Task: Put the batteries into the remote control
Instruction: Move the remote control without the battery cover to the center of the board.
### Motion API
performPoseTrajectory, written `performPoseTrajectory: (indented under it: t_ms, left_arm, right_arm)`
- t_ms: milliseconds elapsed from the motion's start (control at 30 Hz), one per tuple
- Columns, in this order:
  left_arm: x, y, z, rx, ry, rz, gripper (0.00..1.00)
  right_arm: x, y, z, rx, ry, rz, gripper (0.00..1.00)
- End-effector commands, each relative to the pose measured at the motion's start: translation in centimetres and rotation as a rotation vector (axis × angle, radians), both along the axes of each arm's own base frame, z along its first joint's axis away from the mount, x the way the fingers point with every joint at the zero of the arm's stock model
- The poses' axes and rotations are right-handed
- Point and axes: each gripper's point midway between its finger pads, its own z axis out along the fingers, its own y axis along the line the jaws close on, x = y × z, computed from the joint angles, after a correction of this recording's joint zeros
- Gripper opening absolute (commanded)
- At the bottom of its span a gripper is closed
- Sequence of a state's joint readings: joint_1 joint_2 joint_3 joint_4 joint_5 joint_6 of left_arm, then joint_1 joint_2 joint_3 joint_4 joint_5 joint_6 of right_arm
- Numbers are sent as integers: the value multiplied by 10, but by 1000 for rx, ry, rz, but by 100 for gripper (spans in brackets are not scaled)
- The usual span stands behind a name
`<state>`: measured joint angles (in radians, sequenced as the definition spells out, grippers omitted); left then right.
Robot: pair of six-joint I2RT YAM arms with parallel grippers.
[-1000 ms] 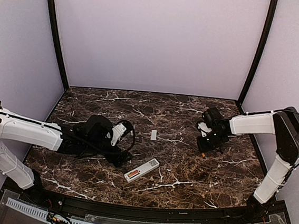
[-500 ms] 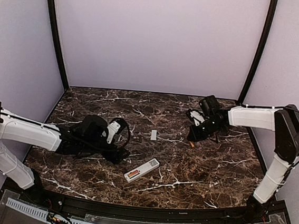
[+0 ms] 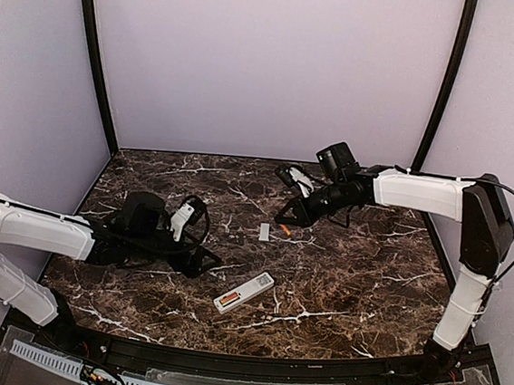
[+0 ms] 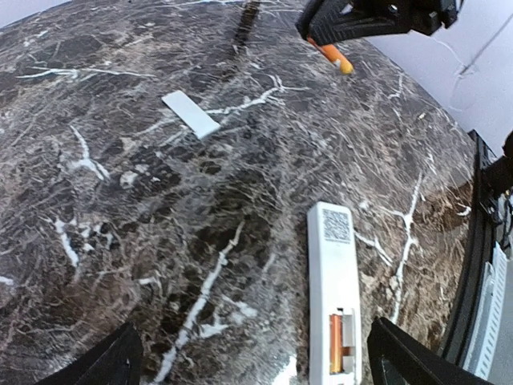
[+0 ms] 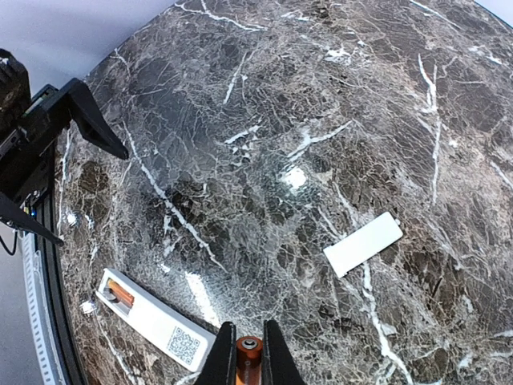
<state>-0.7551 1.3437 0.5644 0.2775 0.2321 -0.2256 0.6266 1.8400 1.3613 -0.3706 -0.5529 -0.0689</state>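
Right gripper (image 5: 248, 341) pinches a battery (image 5: 248, 350) beyond the remote control (image 5: 152, 319). The battery's end face shows only in the right wrist view. Left gripper (image 3: 205, 238) is spread wide.

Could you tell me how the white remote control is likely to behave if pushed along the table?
The remote control lies flat, so it should slide, not roll or tip. The marble table looks glossy, so it may skid or swivel. Slim plastic: probably stiff and light.
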Motion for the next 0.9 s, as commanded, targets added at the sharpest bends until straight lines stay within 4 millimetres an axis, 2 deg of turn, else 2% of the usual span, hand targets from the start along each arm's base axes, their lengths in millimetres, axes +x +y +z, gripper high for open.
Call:
performPoseTrajectory:
  t_ms: [0,100,300,433,800,867]
  left_arm:
    - [-49,-11,-7,6,-6,-152,99]
    - [-63,-10,-24,136,-35,-190,99]
    - [-79,-13,-45,240,-65,-270,99]
    - [-81,-15,-62,321,-66,-301,99]
    - [-57,-18,-84,508,-124,-236,99]
    - [-50,-13,-86,543,-135,-196,99]
  right_arm:
    - [-3,9,12,56,-52,73,0]
    - [-9,8,16,85,-57,82,0]
    - [-23,4,35,158,-89,92,0]
    - [-30,-2,35,154,-99,87,0]
    - [-36,-11,33,139,-124,76,0]
    - [-37,-12,34,136,-134,79,0]
